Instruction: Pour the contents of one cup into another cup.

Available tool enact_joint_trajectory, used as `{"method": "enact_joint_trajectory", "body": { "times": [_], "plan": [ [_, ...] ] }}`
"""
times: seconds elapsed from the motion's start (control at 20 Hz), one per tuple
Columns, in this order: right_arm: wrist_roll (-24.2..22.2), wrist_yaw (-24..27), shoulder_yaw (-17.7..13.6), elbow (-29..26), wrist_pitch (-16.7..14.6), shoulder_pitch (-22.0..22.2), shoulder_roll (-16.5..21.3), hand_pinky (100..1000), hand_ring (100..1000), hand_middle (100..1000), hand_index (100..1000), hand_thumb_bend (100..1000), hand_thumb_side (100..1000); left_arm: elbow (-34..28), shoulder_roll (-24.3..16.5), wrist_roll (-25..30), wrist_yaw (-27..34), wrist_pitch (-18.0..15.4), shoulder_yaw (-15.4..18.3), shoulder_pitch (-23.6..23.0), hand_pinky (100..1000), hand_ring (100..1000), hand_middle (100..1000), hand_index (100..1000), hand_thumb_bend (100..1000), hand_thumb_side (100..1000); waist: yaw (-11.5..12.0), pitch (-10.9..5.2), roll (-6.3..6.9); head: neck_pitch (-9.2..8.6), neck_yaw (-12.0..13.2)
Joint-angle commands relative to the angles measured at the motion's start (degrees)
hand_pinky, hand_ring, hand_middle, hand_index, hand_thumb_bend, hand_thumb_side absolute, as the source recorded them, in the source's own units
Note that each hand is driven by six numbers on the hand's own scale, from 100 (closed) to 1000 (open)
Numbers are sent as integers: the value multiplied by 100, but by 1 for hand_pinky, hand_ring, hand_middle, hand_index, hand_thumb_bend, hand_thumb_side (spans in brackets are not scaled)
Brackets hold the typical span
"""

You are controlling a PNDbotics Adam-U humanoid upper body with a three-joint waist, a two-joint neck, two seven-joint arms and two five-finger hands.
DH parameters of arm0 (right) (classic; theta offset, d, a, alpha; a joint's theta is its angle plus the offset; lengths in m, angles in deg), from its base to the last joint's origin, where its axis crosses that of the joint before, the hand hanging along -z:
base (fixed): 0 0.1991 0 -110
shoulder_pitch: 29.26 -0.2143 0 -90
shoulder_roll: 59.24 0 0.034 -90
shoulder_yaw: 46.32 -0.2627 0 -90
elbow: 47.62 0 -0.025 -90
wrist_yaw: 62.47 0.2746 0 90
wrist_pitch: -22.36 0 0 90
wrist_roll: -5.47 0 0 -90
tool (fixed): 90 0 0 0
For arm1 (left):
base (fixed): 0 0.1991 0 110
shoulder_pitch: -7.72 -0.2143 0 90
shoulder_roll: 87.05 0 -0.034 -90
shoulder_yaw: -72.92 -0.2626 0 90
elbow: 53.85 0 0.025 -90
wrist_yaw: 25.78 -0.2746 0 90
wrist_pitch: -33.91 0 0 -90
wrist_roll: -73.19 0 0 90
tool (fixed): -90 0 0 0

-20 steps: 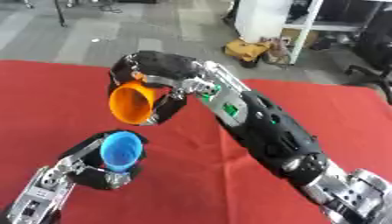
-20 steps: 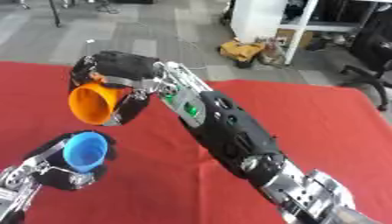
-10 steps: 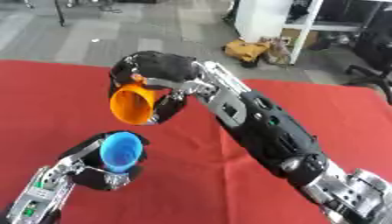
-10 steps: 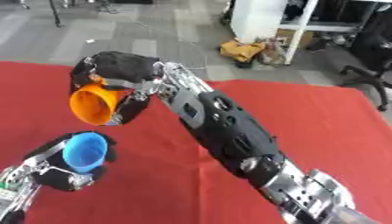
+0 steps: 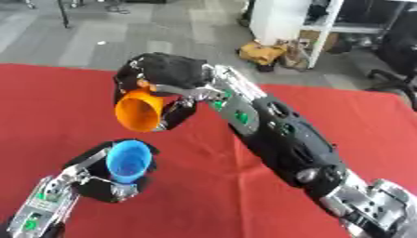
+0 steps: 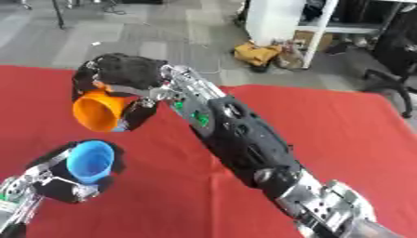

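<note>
Up above the red table point(image 5: 366, 121), the right hand point(image 5: 163, 74) is curled round an orange cup point(image 5: 140, 110), tipped over so its mouth faces toward the camera (nothing visible inside it). Just below, the left hand point(image 5: 90, 179) wraps its fingers round a blue cup point(image 5: 129, 160), which stands nearly upright, apart from the orange one.

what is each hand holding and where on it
The right hand grips the orange cup round its base end, tipped with its mouth toward the camera. The left hand holds the blue cup round its lower body.
</note>
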Motion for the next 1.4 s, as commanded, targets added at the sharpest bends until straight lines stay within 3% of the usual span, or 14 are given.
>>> {"method": "enact_joint_trajectory", "body": {
  "times": [0.05,0.5,1.4],
  "plan": [
    [134,-191,-26,-152,-24,-153,39,702,585,496,633,283,100,-79,25,166,33,-156,6,138,641,651,428,775,100,100,-12,-64,31,-43,10],
    [332,-480,-20,-167,-77,-161,40,706,589,501,634,283,100,-78,20,185,53,-151,10,138,644,655,431,783,100,100,-17,-68,34,-45,9],
    [416,-534,-29,-214,-79,-153,95,710,591,501,635,281,100,-81,22,213,68,-155,12,150,648,661,434,787,100,100,-2,-66,39,-48,12]
  ]
}}
